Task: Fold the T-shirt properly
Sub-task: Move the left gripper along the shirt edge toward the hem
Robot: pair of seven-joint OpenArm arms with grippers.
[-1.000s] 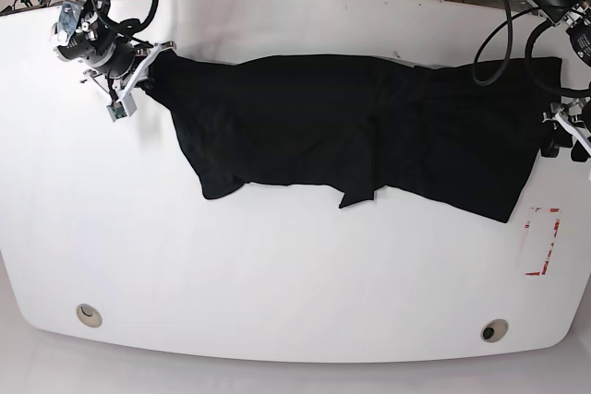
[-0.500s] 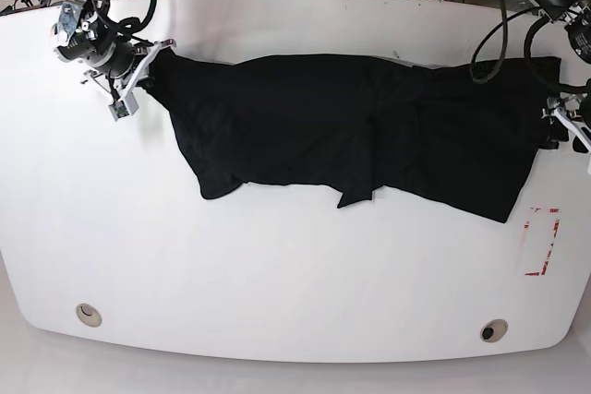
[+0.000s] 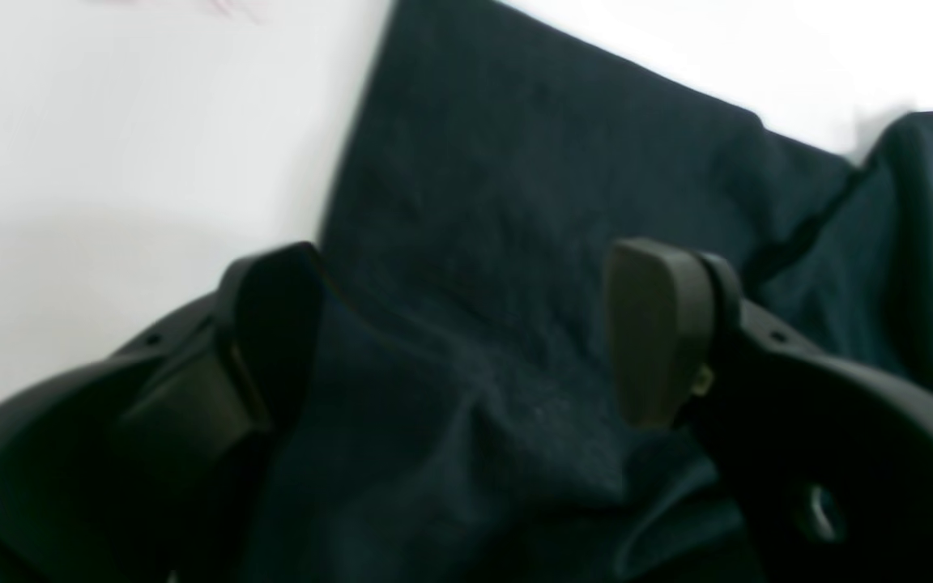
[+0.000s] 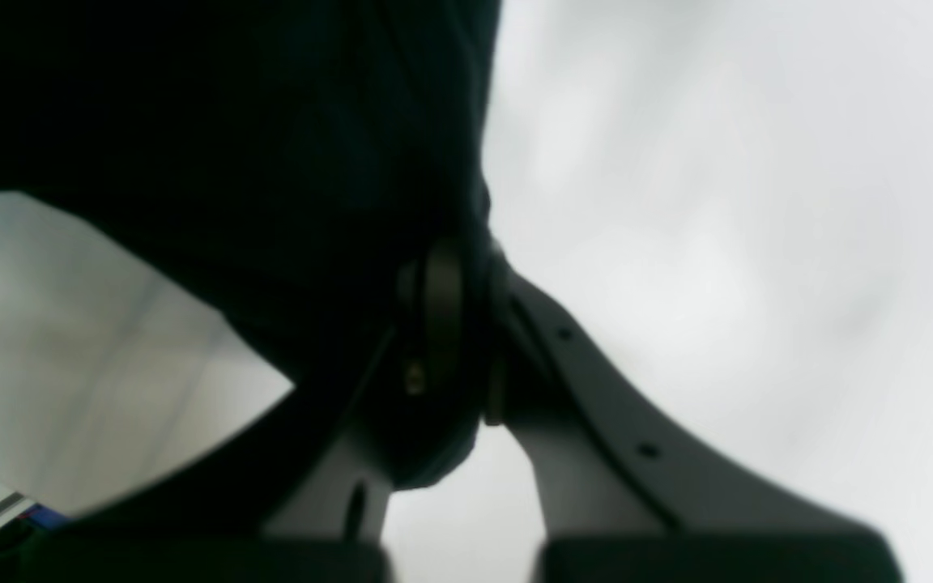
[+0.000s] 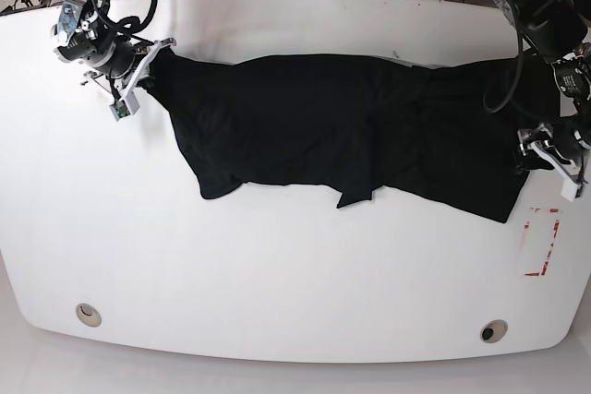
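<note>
The black T-shirt lies spread crosswise on the white table, with a loose flap hanging at its front edge. At the shirt's left end in the base view, my right gripper is shut on the cloth. The right wrist view shows the jaws of this gripper pinching a dark fold of the T-shirt. My left gripper hovers at the shirt's right edge. In its wrist view this gripper stands open, its two fingers wide apart over the T-shirt, with nothing pinched.
A red-and-white marking is on the table near the right front. Two round holes sit near the front edge. Cables and stands crowd the space behind the table's far edge.
My left gripper has opened wider and come down closer to the shirt's right edge. The right gripper has stayed put, shut on the cloth.
</note>
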